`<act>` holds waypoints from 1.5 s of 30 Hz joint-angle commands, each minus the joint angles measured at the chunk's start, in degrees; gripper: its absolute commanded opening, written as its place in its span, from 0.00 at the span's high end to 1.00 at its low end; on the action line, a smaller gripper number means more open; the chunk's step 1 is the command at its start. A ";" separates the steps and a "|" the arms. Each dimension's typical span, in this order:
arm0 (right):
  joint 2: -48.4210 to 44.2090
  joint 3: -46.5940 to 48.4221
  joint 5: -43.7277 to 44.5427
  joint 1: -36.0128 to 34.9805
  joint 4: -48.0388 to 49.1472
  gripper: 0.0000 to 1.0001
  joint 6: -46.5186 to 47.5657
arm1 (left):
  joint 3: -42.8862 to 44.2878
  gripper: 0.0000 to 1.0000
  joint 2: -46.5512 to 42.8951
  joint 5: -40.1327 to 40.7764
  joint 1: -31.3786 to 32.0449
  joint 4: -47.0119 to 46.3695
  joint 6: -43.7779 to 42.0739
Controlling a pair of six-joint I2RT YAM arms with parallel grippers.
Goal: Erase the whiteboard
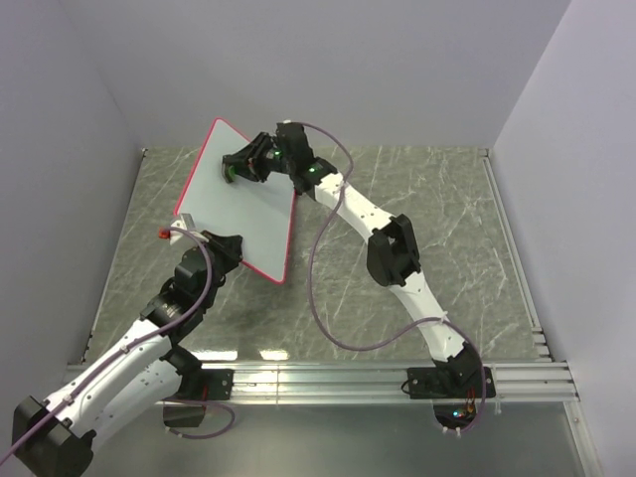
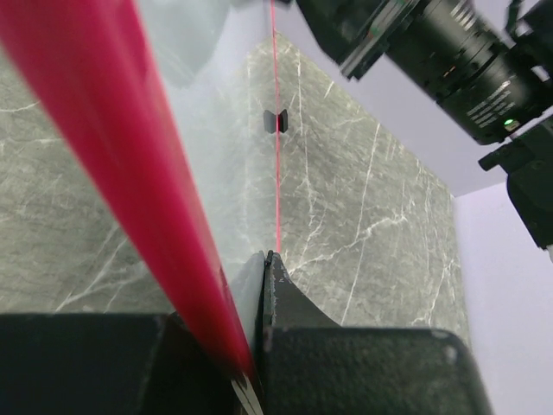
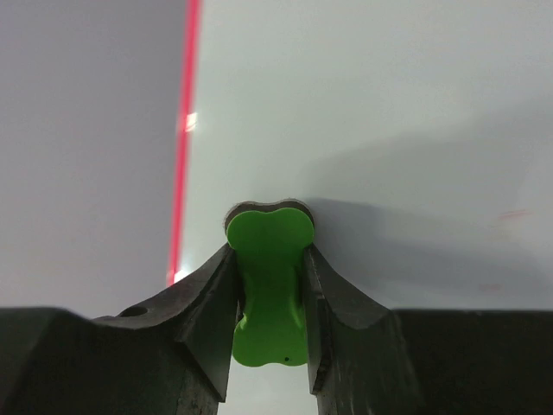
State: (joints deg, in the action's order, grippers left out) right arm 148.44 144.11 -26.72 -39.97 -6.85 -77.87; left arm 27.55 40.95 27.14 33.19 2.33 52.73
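Two pincers engaged. Left pincer (image 1: 187, 237) is clamped narrow on the red rim (image 2: 130, 173) of the whiteboard (image 1: 243, 214), holding it tilted up off the desk (image 1: 447, 229). Right pincer (image 3: 270, 251) grips the green eraser (image 3: 270, 285) across its waist. The eraser's front end touches the board face directly ahead of the tips, with the rim just to their left in the wrist view. Step in hand, by my reading: wiping. To do it well, press lightly and square to the face so the left grip does not slip. Sweep rightward toward the faint red trace (image 3: 514, 213) in overlapping passes.
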 commanded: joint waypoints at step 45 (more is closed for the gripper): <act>-47.80 -56.39 10.02 10.43 -15.82 1.00 33.57 | 12.09 1.00 17.75 -19.31 -17.01 2.69 -39.28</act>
State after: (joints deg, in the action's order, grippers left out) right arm 104.73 88.75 -17.41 -29.65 -20.67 -47.07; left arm 39.00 55.59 5.61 18.83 -3.18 23.35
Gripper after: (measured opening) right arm 0.384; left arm 0.095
